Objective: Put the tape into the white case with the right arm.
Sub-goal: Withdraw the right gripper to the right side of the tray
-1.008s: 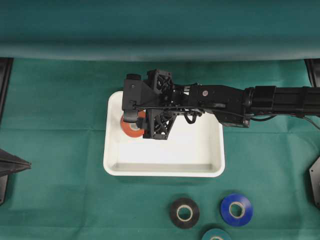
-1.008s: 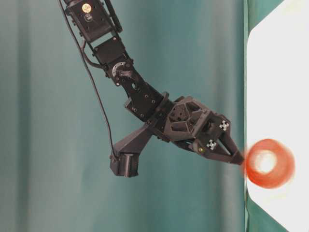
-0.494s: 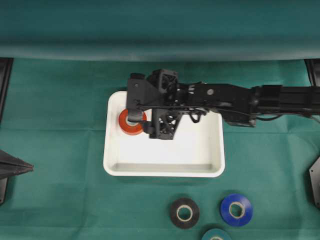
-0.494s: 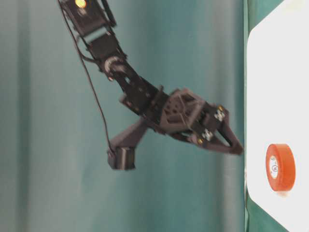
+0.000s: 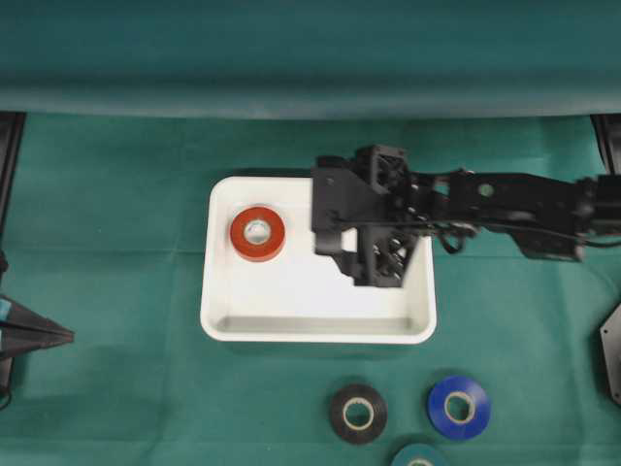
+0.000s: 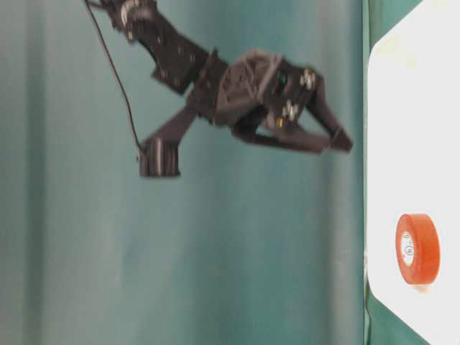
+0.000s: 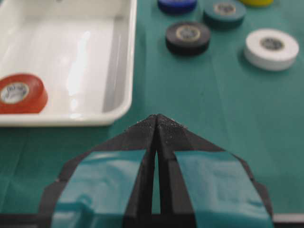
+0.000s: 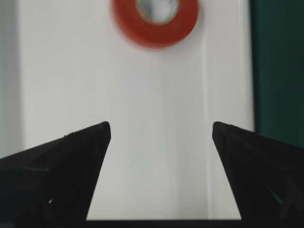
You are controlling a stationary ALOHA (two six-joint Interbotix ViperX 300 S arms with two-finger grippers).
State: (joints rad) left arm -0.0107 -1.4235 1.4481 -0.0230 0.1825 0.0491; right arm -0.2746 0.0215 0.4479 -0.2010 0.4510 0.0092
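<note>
An orange tape roll (image 5: 257, 233) lies flat at upper left inside the white case (image 5: 225, 325); the right gripper (image 8: 159, 130) hovers spread and empty. Light, rigid, best pinched across its rim.

Green-clothed table (image 5: 116, 243) bears white case (image 5: 318, 328), black (image 5: 357, 413), blue (image 5: 459, 407), perhaps teal rolls (image 5: 419, 456).

I have drawn the right gripper (image 5: 374, 254) back toward 3 o'clock, jaws spread wide, leaving the red tape (image 5: 257, 233) flat in the white case (image 5: 315, 328).
</note>
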